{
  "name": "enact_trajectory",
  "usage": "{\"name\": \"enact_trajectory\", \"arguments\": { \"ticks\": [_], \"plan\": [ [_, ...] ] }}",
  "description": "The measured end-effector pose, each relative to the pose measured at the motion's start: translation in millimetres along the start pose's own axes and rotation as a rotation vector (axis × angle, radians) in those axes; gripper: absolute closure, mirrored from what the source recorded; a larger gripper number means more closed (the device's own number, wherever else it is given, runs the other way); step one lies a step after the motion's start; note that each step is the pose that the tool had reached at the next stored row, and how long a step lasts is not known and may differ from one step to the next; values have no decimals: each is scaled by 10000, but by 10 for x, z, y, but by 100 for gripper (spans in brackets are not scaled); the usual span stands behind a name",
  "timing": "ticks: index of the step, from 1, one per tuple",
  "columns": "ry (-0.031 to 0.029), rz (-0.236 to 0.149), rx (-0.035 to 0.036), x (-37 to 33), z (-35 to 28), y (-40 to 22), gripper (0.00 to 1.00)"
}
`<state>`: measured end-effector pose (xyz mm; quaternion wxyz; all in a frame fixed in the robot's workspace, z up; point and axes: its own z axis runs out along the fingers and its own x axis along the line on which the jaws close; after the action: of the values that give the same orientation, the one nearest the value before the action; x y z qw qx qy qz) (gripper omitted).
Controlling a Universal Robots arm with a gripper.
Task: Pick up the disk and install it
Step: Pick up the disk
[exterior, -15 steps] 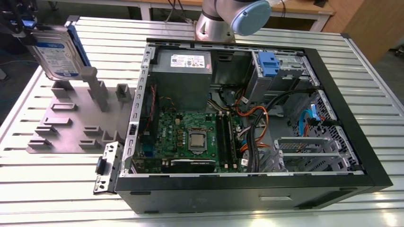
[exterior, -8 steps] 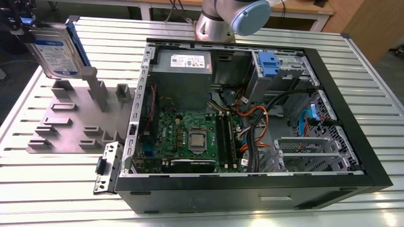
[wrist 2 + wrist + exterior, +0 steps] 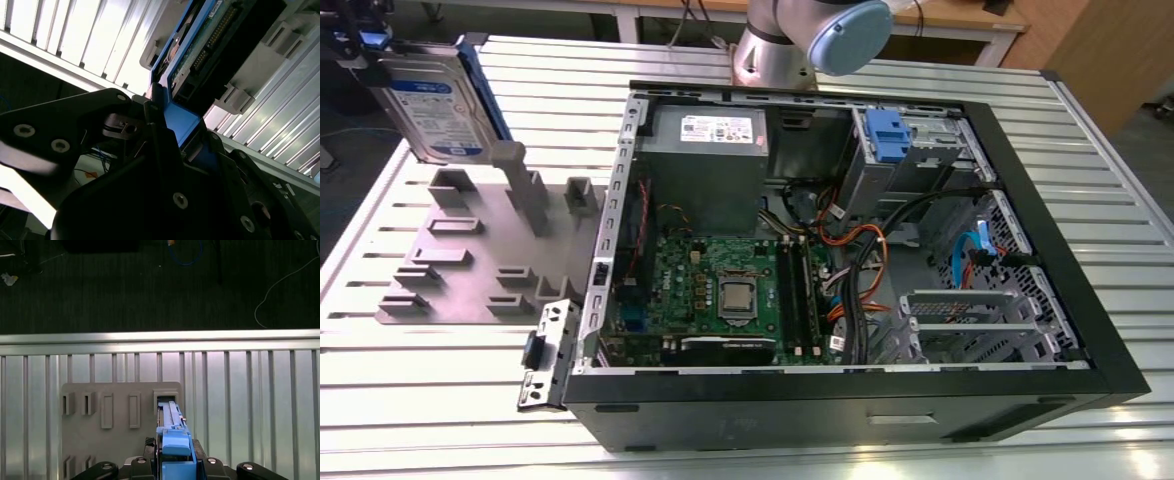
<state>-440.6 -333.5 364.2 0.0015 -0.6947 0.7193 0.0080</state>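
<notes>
Blue-framed disk (image 3: 438,105) sits clamped upright in the fingers (image 3: 157,140) over the grey holder (image 3: 467,250) near a tabletop (image 3: 454,400) corner — I'd keep it dead vertical so it clears the slot (image 3: 165,401) cleanly.

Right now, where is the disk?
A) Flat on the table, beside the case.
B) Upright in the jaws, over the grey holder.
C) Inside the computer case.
B: in the exterior view the disk stands upright in the jaws over the grey holder, outside the computer case.
</notes>
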Motion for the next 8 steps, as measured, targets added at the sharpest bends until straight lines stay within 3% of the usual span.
{"name": "enact_trajectory", "arguments": {
  "ticks": [8],
  "plan": [
    [1,-1,-2,-1,-88,1,63]
  ]
}}
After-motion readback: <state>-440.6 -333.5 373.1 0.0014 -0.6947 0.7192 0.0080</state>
